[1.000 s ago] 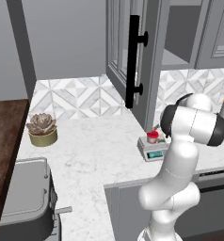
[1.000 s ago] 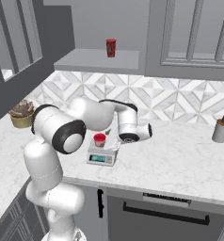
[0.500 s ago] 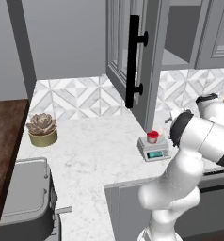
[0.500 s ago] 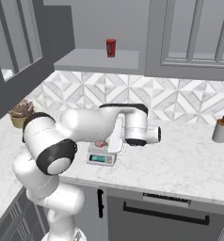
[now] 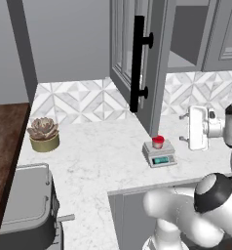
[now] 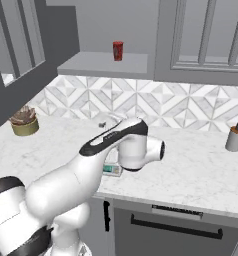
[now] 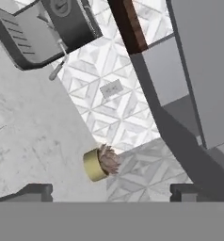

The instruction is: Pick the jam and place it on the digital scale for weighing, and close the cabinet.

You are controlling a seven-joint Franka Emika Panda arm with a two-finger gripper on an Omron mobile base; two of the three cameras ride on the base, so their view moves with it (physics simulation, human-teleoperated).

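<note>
Already the jam (image 5: 158,141) sits on the digital scale (image 5: 159,154), on the white counter (image 5: 98,161) just below the open cabinet (image 5: 137,63) door, so the weighing step looks done and closing the cabinet is left. Right of the scale, the arm's tool (image 5: 186,128) hangs empty, its fingers (image 7: 35,192) spread wide. Nearby, the door's edge stands over the jar; open counter stretches left toward a potted succulent (image 5: 44,134).

Even diffuse rendered light, soft faint shadows, no glare, slightly soft low-resolution detail
</note>
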